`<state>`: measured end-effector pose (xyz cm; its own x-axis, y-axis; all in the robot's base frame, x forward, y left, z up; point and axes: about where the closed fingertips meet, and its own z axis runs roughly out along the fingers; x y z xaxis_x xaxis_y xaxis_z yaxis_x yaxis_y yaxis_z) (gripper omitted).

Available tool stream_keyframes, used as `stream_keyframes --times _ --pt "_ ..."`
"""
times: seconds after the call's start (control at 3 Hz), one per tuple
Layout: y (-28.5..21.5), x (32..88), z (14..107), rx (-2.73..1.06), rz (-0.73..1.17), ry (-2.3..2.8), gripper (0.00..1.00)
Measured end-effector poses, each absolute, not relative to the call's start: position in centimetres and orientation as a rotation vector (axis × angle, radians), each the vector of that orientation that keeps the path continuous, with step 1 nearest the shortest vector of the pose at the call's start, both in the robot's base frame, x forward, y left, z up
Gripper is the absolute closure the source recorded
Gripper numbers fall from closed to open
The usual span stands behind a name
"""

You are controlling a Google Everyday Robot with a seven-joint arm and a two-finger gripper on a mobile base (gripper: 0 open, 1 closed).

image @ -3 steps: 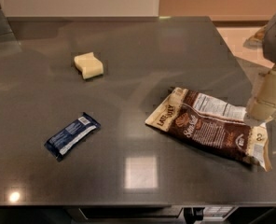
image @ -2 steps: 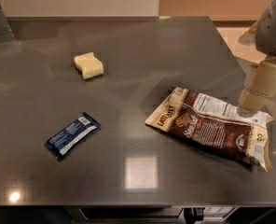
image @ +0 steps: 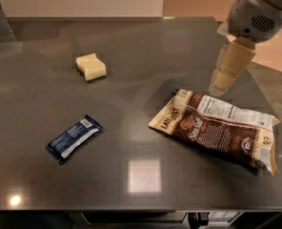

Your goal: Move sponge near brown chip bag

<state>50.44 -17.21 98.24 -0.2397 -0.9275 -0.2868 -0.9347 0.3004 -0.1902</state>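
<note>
The pale yellow sponge point(image: 91, 66) lies on the dark table point(image: 131, 99) at the far left. The brown chip bag point(image: 217, 130) lies flat at the right, its label side up. My gripper point(image: 223, 82) hangs from the white arm at the upper right. It points down and left, well above the table beyond the bag's far edge, well to the right of the sponge. It holds nothing that I can see.
A dark blue wrapped bar point(image: 74, 138) lies at the near left. The table's right edge runs close behind the bag. A bright light reflection point(image: 144, 175) sits on the near middle of the table.
The arm has swung left and further over the table, from beside the bag's right end to beyond its far edge. Sponge, bag and bar have not moved.
</note>
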Motion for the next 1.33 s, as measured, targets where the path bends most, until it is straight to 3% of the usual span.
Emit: stream_keyframes --times 1.33 --pt "-2.2 62.1 93.8 -1.609 0.241 2.272 0.00"
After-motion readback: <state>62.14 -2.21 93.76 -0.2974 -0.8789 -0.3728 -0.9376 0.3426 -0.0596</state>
